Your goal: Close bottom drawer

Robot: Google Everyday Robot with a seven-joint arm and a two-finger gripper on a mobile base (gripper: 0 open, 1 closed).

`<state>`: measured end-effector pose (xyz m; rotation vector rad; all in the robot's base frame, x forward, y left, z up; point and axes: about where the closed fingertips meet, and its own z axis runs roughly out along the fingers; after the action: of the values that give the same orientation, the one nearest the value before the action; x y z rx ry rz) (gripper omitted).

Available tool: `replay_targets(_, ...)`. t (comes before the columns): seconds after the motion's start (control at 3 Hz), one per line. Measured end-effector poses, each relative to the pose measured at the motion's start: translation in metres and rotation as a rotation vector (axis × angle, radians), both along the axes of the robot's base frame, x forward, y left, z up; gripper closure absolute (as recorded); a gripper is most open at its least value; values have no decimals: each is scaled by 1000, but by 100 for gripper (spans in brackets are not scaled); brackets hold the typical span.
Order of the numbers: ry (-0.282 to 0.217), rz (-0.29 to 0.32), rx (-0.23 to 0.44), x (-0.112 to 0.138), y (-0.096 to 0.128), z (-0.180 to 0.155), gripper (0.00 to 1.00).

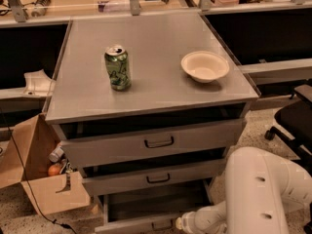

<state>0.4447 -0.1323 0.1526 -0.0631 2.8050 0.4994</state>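
One end effector (182,223) is spotted low at the bottom edge, at the tip of the white arm (258,194), just beside the front of the bottom drawer (151,204). Whether it is apart or together cannot be told. The bottom drawer is seen pulled out at the base of the cabinet, its shallow tray laid open to view. Above it, the middle drawer (151,177) and the top drawer (156,141) are stacked, a dark gap shown over each front. On the tabletop (156,94) a green can (117,67) is stood upright at left and a pale bowl (204,66) is set at right, well apart. A cardboard box (39,179) is seen on the floor at left.
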Motion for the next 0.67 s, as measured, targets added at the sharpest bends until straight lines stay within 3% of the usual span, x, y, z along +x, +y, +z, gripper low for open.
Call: replay_targets(0.67, -64, -63, 29, 14, -1, 11, 100)
